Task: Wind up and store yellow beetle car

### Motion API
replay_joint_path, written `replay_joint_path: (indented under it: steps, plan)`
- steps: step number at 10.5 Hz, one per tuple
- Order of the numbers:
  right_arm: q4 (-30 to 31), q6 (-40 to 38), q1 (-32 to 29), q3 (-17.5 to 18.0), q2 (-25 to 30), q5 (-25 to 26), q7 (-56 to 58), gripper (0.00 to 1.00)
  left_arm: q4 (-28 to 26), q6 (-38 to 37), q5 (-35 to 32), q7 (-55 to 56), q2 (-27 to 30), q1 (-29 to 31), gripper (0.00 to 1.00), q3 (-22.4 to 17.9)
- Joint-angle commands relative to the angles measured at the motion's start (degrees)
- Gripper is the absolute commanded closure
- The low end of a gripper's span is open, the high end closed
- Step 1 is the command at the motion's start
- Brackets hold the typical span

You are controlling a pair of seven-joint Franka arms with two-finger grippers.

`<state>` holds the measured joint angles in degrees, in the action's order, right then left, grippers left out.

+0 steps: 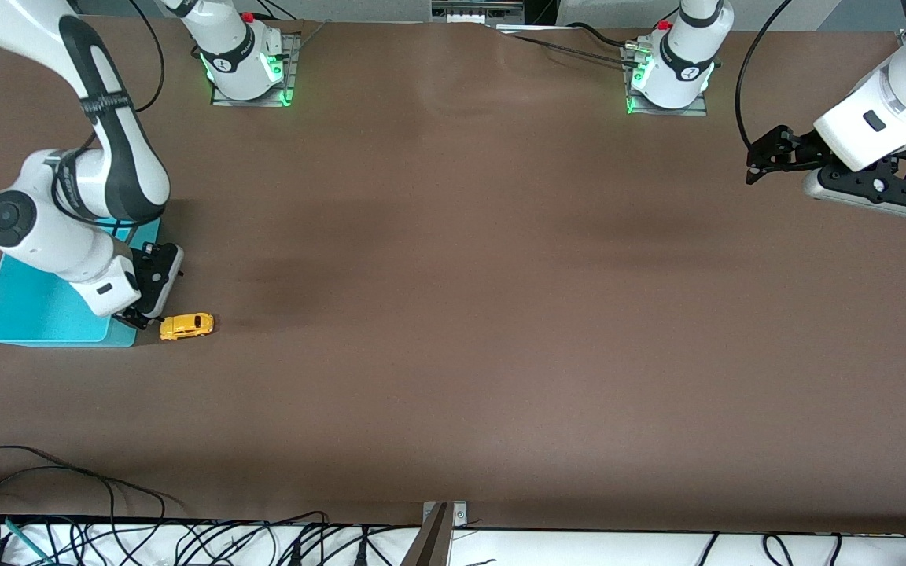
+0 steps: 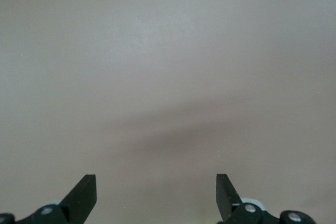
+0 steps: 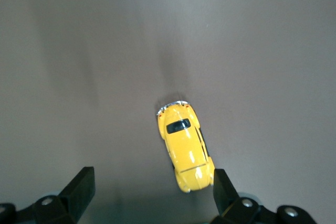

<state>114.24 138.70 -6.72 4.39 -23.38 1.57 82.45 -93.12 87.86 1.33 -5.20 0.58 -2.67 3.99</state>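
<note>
We see the right gripper low at the corner of a turquoise bin, toward the right arm's end of the table, and the car sits on its wheels on the table just beside that gripper, on the side away from the bin. In the right wrist view the car lies ahead of the fingers, its nearest end close to one fingertip and only just reaching the gap; the jaws stand wide apart and grip nothing, and we cannot tell whether that fingertip touches the body. The car is yellow with a dark window on top and a pale, silvery bumper at the end farthest from the gripper. We can read no brand, label or lettering on the car, on the bin, or on the gripper; the only marks we make out are small round emblems on the arm bases, which we cannot read. The left gripper waits up in the air over bare table at the left arm's end, well apart from the car, and the left wrist view shows its fingers spread wide with nothing between them, only brown tabletop below.
</note>
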Motion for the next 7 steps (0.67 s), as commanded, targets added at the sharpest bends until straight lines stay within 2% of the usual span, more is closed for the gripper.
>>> replay_joint_path:
  steps: [1,3,7]
  plan:
    - [-2.8,3.3,-1.6,0.6,-4.7,-0.1,6.6,0.0,4.1,-0.6,0.6,0.5,-2.7,-0.3,0.0,-0.7]
    - [-6.2,4.2,-1.6,0.7,-8.3,-0.3,12.2,0.0,4.1,-0.6,0.6,0.6,-2.8,0.6,0.0,-1.3]
    - [-6.6,6.4,-1.6,1.4,-10.4,-0.4,15.4,0.0,4.1,-0.6,0.7,0.5,-2.8,1.0,0.0,-1.3]
